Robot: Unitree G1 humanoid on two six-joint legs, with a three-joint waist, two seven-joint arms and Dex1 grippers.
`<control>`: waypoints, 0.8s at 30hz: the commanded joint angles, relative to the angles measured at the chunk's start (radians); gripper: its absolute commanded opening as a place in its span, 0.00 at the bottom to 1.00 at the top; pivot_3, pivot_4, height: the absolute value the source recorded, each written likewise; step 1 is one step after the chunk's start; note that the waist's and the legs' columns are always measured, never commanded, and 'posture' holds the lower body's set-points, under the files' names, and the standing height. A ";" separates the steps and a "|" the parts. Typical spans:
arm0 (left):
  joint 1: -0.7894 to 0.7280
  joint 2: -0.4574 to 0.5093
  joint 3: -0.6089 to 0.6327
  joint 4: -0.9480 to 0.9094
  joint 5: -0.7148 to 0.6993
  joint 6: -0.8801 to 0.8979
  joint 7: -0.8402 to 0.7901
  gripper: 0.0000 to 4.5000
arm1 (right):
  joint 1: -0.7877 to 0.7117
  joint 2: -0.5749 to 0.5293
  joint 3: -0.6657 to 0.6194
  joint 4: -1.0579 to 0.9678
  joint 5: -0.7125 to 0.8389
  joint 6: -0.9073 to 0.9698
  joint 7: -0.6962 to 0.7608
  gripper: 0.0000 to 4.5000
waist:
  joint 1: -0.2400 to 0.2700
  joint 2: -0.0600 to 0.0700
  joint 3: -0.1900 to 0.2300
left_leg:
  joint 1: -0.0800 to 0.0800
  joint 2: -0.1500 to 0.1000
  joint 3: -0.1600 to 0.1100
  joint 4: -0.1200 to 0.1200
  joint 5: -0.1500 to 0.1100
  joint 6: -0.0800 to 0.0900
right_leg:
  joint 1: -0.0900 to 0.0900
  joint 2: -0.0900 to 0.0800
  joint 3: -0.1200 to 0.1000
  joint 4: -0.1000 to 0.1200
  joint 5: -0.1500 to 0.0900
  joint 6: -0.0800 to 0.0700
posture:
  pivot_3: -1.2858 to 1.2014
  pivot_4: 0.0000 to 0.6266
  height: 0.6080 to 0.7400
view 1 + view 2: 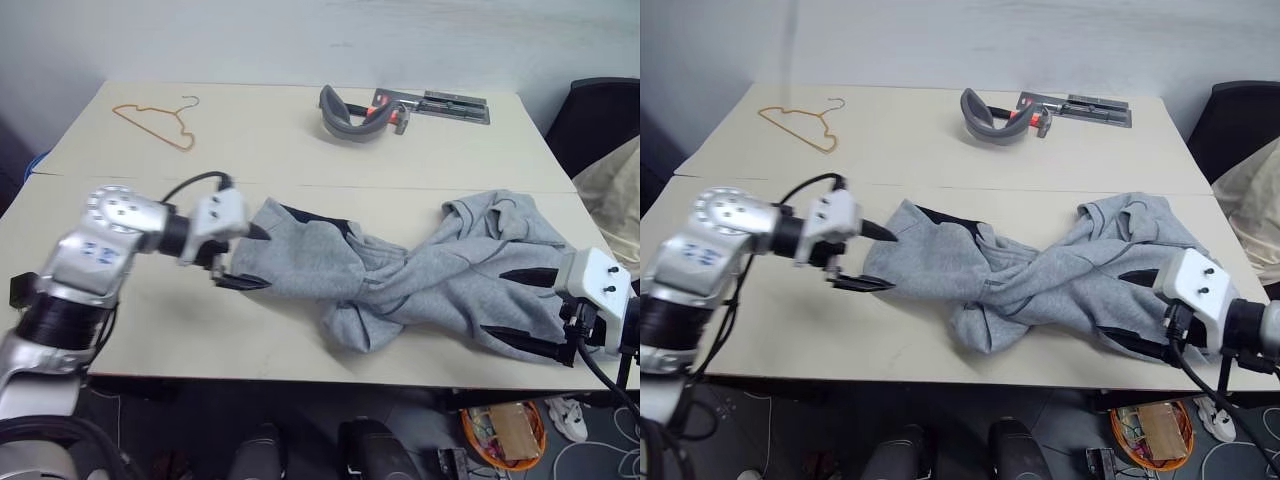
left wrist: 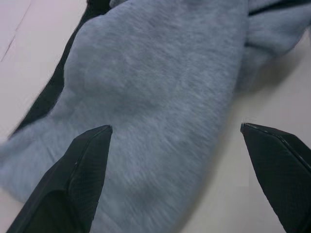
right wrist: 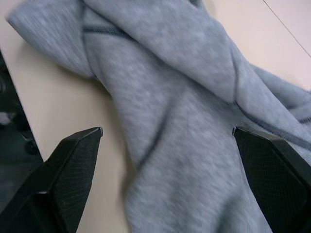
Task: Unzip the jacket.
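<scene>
I see a beige table [image 1: 130,330] with a seam across it, pale wall behind. The jacket [image 1: 400,270] lies bunched and twisted between my two tools, its bulk near the table's front edge. Left gripper [image 1: 243,256] is spread wide at the jacket's left end, fingers either side of the cloth, pinching nothing. Right gripper [image 1: 525,305] is spread wide too, over the jacket's right end. Bare table sits left of my left tool. Far beyond: wire hanger [image 1: 158,122], grey curved piece [image 1: 345,118], flat metal tool [image 1: 445,105]. Beige cloth [image 1: 612,195] lies off the table, right of my right tool.
</scene>
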 commanded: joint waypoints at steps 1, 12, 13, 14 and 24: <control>-0.044 -0.071 -0.038 0.039 0.055 -0.085 0.006 0.99 | 0.027 0.009 -0.141 -0.005 0.008 -0.003 0.034 1.00 | -0.002 0.000 0.000 | 0.000 0.001 0.001 0.000 0.000 0.000 | 0.000 0.001 0.001 0.000 0.000 0.000 | 0.52 0.24 1.00; -0.045 -0.155 -0.089 0.171 0.141 -0.205 -0.049 0.57 | 0.049 -0.007 -0.362 -0.009 0.084 0.116 0.085 1.00 | 0.001 0.000 0.000 | 0.002 0.002 0.001 0.000 0.000 -0.001 | 0.000 0.002 0.003 0.001 0.000 0.000 | 0.52 0.24 1.00; -0.041 -0.151 -0.087 0.164 0.133 -0.203 -0.066 0.50 | 0.046 -0.008 -0.369 -0.012 0.096 0.125 0.090 1.00 | 0.001 0.000 0.000 | 0.002 0.002 0.001 0.000 0.000 -0.001 | 0.000 0.002 0.003 0.001 0.000 0.000 | 0.52 0.24 1.00; -0.039 -0.146 -0.079 0.149 0.117 -0.188 -0.086 0.44 | 0.034 -0.013 -0.374 -0.010 0.114 0.140 0.090 1.00 | 0.002 0.000 0.000 | 0.002 0.001 0.001 0.000 0.000 -0.001 | 0.000 0.002 0.003 0.000 0.000 0.000 | 0.52 0.24 1.00; -0.028 -0.093 -0.009 0.019 0.000 -0.029 -0.209 0.12 | 0.007 -0.026 -0.391 -0.003 0.156 0.196 0.103 1.00 | 0.002 0.000 0.000 | 0.002 0.002 0.001 0.000 0.000 -0.001 | 0.000 0.001 0.003 0.001 0.000 0.000 | 0.52 0.24 1.00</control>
